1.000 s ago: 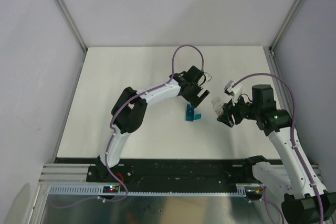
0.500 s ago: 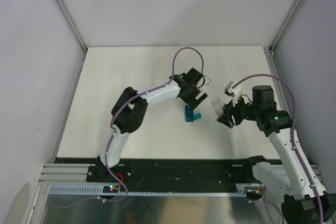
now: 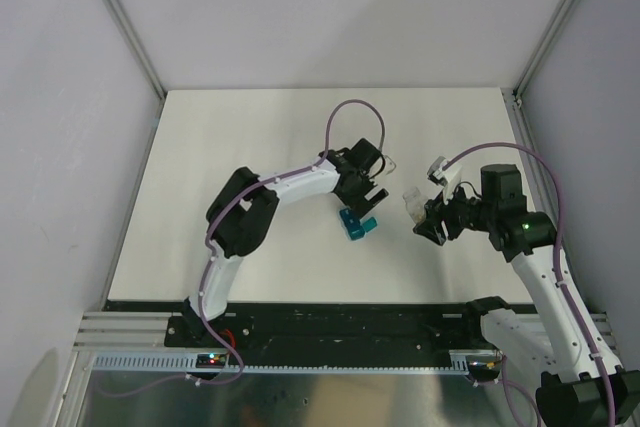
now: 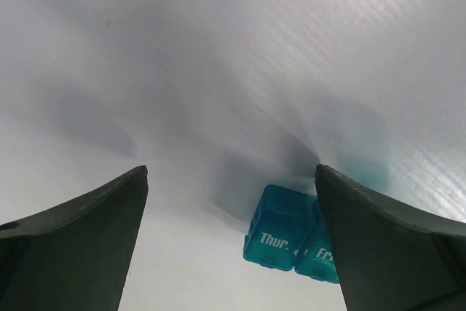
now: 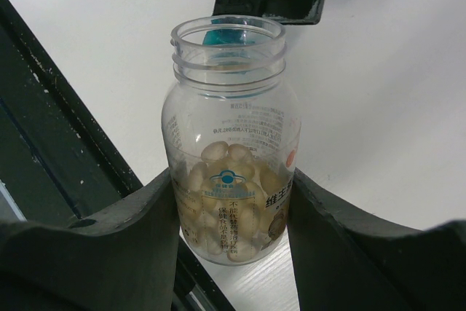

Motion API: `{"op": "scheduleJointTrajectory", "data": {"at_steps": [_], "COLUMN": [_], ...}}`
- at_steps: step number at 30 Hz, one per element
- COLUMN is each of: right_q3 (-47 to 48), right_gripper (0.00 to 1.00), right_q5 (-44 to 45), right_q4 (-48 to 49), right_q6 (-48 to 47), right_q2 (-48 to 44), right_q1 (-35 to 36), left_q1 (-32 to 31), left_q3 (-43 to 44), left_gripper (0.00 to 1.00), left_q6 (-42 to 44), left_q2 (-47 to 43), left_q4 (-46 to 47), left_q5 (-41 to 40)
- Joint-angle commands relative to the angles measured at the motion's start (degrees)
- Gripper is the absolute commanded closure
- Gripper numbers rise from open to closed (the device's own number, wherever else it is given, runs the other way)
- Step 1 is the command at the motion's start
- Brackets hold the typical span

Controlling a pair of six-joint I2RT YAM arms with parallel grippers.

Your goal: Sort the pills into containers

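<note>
Inside bottle [image 5: 230,100], wrist-seen pills [image 5: 227,205] — overhead, seemingly blurred

White left arm [image 3: 295,181] and right arm [image 3: 548,282], black joints [image 3: 245,209], purple cables [image 3: 355,102], green light [image 3: 524,224], black fingers [image 4: 80,238]

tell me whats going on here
Two robot arms are working on sorting pills. The right arm's fingers grip a clear, uncapped bottle that is partly filled with pale pills, holding it off to the right of a teal pill box. The box lies on the white table. The left arm's fingers are wide open and empty, hovering right by the box. No pills show outside the bottle.
</note>
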Motion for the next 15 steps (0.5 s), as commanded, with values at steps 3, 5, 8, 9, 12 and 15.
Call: {"op": "scheduleJointTrajectory", "data": {"at_steps": [3,5,8,9,12,15], "right_q3": [0.2,0.2,0.2,0.2,0.3,0.3], "right_gripper": [1.0,1.0,1.0,1.0,1.0,1.0], "right_q5": [-1.8,-1.9,-2.0,-2.0,-2.2,-2.3], "right_q4": [1.8,1.9,2.0,2.0,2.1,2.4], "right_q6": [-0.2,-0.2,-0.2,-0.2,-0.2,-0.1], "right_q2": [-0.6,-0.5,-0.3,-0.3,-0.2,0.1], "right_q1": [-0.3,-0.2,-0.2,-0.2,-0.3,-0.3], "left_q1": [-0.3,-0.1,0.3,0.5,1.5,2.3], "left_q3": [-4.8,-6.1,-8.2,-8.8,-11.0,-13.2], "left_gripper": [0.0,0.0,0.0,0.0,0.0,0.0], "left_q6": [3.5,4.1,4.9,5.1,5.3,5.5], "left_q2": [-6.1,-7.1,-8.8,-9.4,-10.9,-12.8], "left_q4": [-0.3,-0.3,-0.3,-0.3,-0.4,-0.3], "left_q5": [-2.2,-2.6,-3.0,-3.2,-3.4,-3.3]}}
